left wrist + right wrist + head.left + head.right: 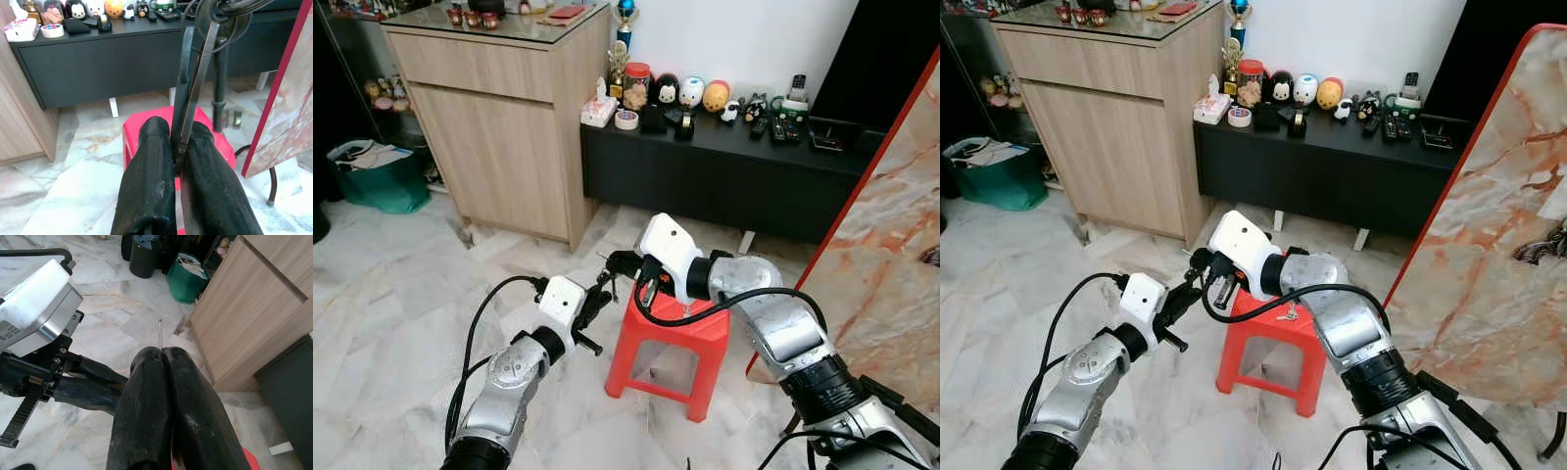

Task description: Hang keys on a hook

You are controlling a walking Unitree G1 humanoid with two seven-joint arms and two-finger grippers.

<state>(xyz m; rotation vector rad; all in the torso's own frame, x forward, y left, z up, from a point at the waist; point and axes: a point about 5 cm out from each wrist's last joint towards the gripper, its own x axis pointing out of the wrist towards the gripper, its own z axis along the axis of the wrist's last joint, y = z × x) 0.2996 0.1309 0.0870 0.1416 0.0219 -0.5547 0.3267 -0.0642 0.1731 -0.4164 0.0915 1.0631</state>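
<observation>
Both grippers meet above the red stool (668, 333): left gripper (177, 156) clenched on the keys (195, 73), blade pointing up toward my right gripper (164, 352), pinched on a key of the same bunch.

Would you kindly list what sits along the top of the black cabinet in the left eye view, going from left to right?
Tissue box → tape roll → red-lidded jar → black mouse figure → white egg figure → orange egg figure → panda figure → remotes.
</observation>
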